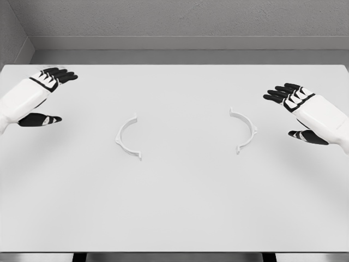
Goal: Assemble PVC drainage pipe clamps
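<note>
My left hand (34, 94) at upper left and right hand (302, 109) at right hover with fingers extended, holding nothing. Two clamp halves (128, 137) (244, 130) lie mid-table (174, 207), seemingly flat.

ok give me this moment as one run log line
left hand open, empty | right hand open, empty | left clamp half on table | right clamp half on table | halves apart, unassembled

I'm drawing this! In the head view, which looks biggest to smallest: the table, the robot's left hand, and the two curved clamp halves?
1. Table, by far the biggest.
2. Left hand, open.
3. Left clamp half and right clamp half: they look alike in size, so I won't rank them.
</note>
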Available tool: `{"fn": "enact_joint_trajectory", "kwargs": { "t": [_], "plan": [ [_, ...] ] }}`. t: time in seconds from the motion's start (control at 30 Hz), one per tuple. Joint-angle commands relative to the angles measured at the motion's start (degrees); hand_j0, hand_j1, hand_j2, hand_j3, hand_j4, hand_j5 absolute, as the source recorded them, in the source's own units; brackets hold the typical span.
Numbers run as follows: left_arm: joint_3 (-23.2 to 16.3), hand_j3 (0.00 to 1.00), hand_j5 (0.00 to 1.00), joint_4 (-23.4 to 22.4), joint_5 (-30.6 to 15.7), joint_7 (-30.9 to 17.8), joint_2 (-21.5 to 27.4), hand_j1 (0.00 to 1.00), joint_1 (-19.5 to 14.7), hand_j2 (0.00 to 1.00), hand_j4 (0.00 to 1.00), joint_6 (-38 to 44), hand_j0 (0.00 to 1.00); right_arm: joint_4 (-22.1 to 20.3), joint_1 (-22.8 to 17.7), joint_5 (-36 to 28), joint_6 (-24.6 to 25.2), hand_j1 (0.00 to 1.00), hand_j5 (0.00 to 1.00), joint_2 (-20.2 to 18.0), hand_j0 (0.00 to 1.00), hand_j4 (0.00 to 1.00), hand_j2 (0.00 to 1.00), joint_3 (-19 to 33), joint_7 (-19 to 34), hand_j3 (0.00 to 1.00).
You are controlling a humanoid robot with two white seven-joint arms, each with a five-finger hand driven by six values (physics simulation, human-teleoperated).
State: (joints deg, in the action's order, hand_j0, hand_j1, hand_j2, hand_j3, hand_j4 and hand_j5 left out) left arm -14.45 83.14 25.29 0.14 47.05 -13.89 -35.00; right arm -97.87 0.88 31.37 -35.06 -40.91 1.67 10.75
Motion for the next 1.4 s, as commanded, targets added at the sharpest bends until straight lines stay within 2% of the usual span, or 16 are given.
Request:
{"fn": "enact_joint_trajectory", "kwargs": {
  "t": [0.0, 0.13, 0.17, 0.23, 0.27, 0.3, 0.4, 0.43, 0.5, 0.67, 0.77, 0.93, 1.07, 1.13, 1.37],
  "plan": [
    [-0.22, 1.0, 1.0, 0.36, -0.33, 0.04, 0.15, 1.0, 0.0, 1.0, 1.0, 0.0, 1.0, 0.05, 0.0, -0.35, 0.06, 1.0, 1.0, -0.14, 1.0, 1.0, 1.0, 0.0, -0.03, 1.0],
    [-0.14, 1.0, 1.0, 0.27, -0.33, 0.04, -0.2, 1.0, 0.26, 1.0, 1.0, 0.0, 1.0, 0.05, 0.0, -0.44, 0.06, 1.0, 1.0, -0.05, 1.0, 1.0, 1.0, -0.09, 0.23, 1.0],
    [-0.22, 1.0, 1.0, 0.27, -0.33, 0.04, -0.46, 1.0, 0.26, 1.0, 1.0, 0.0, 1.0, 1.02, 1.66, -0.44, 0.06, 1.0, 1.0, 0.3, 1.0, 1.0, 1.0, -0.26, 4.53, 1.0],
    [-0.4, 1.0, 1.0, 0.27, -0.33, 0.04, -0.47, 1.0, 0.26, 1.0, 1.0, 0.0, 1.0, 6.38, 9.14, 0.18, 0.06, 1.0, 1.0, 4.43, 1.0, 1.0, 1.0, -3.51, 13.68, 1.0],
    [-0.58, 1.0, 1.0, 0.27, -0.33, 0.12, -0.47, 1.0, 0.35, 1.0, 1.0, 0.0, 1.0, 13.05, 14.49, 1.14, 0.06, 1.0, 1.0, 8.47, 1.0, 1.0, 1.0, -5.36, 20.27, 1.0],
    [-0.75, 1.0, 1.0, 0.36, -0.33, 0.04, -0.55, 1.0, 0.97, 1.0, 1.0, 0.0, 1.0, 15.52, 16.26, 2.46, 0.06, 1.0, 1.0, 9.97, 1.0, 1.0, 1.0, -6.5, 21.42, 1.0],
    [-0.75, 1.0, 1.0, 0.44, -0.42, 0.04, -1.08, 1.0, 0.97, 1.0, 1.0, 0.0, 1.0, 16.4, 16.43, 3.61, 0.06, 1.0, 1.0, 10.84, 1.0, 1.0, 1.0, -7.38, 21.51, 1.0],
    [-0.84, 1.0, 1.0, 0.71, -0.24, 0.04, -1.17, 1.0, 0.97, 1.0, 1.0, 0.0, 1.0, 18.24, 16.96, 4.66, 0.06, 1.0, 1.0, 11.37, 1.0, 1.0, 1.0, -7.56, 21.42, 1.0],
    [-1.02, 1.0, 1.0, 0.71, -0.24, 0.04, -1.87, 1.0, 1.05, 1.0, 1.0, 0.0, 1.0, 18.33, 16.88, 4.75, 0.06, 1.0, 1.0, 13.13, 1.0, 1.0, 1.0, -7.56, 21.15, 1.0],
    [-1.1, 1.0, 1.0, 0.62, -0.07, 0.04, -2.93, 1.0, 0.97, 1.0, 1.0, 0.0, 1.0, 18.42, 16.96, 3.7, 0.06, 1.0, 1.0, 14.8, 1.0, 1.0, 1.0, -6.68, 21.07, 1.0],
    [-1.89, 1.0, 1.0, 0.53, -0.07, 0.04, -3.28, 1.0, 0.88, 1.0, 1.0, 0.0, 1.0, 18.16, 16.79, 3.78, 0.06, 1.0, 1.0, 16.12, 1.0, 1.0, 1.0, -4.57, 20.98, 1.0],
    [-3.21, 1.0, 1.0, 0.79, -0.07, 0.04, -3.89, 1.0, 0.7, 1.0, 1.0, 0.0, 1.0, 17.98, 16.79, 3.87, 0.87, 1.0, 1.0, 16.12, 1.0, 1.0, 1.0, -4.31, 20.89, 1.0],
    [-6.9, 1.0, 1.0, 0.88, 1.78, 0.12, -6.18, 1.0, -0.53, 1.0, 1.0, 0.0, 1.0, 18.33, 17.05, 4.66, 3.51, 1.0, 1.0, 15.86, 1.0, 1.0, 1.0, -4.31, 20.54, 1.0],
    [-7.96, 1.0, 1.0, 1.41, 1.95, 0.13, -6.53, 1.0, -1.14, 1.0, 1.0, 0.0, 1.0, 19.65, 17.4, 5.98, 5.26, 1.0, 1.0, 15.94, 1.0, 1.0, 1.0, -4.57, 17.46, 1.0],
    [-8.13, 1.0, 1.0, 1.15, 2.13, 0.04, -7.32, 1.0, -1.58, 1.0, 1.0, 0.0, 1.0, 23.25, 19.16, 8.27, 6.06, 1.0, 1.0, 16.3, 1.0, 1.0, 1.0, -5.1, 15.0, 1.0]
  ]
}}
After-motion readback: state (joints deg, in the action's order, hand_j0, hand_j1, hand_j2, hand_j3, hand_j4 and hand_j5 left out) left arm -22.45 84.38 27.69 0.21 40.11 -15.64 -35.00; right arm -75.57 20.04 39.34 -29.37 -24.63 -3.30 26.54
